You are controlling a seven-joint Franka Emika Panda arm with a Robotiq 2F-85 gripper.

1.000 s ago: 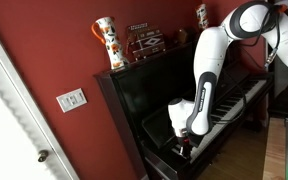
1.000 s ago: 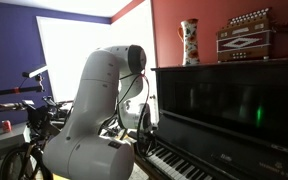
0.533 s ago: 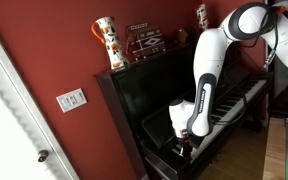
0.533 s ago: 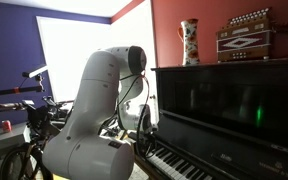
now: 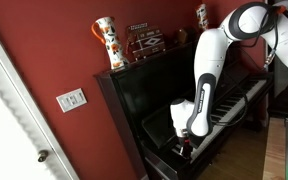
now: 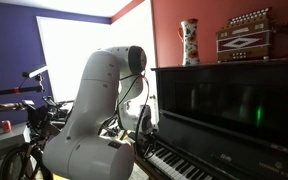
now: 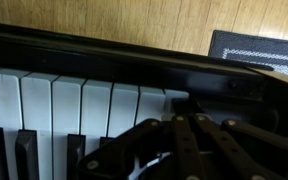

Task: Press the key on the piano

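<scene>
The piano (image 5: 144,95) stands against a red wall (image 5: 54,50). It is a glossy black upright, and its keys (image 5: 239,95) run along the front. On its flat top are a patterned vase (image 5: 106,43) and a boxy instrument (image 5: 146,40). Both also show in an exterior view, the vase (image 6: 189,42) beside the instrument (image 6: 246,33).

The white arm (image 5: 209,70) reaches down in front of the piano. It carries the pincer (image 5: 187,143) low over the near end of the keyboard, just above the key row. In an exterior view the dark pincer shows just right of the bulky arm (image 6: 94,115), and the piano (image 6: 224,105) and a stretch of keys (image 6: 174,163) show beside it.

In the wrist view the pincer (image 7: 184,122) comes in from the bottom edge. Its dark fingers (image 7: 172,135) are drawn narrowly together with no gap seen between them, and they hold nothing. The tips lie over the last white keys (image 7: 94,105), close to where the row ends at the black end block (image 7: 234,95). Whether the tips touch a key cannot be told. Beyond the piano's edge are a wood floor (image 7: 134,18) and the corner of a grey rug (image 7: 259,48).
</scene>
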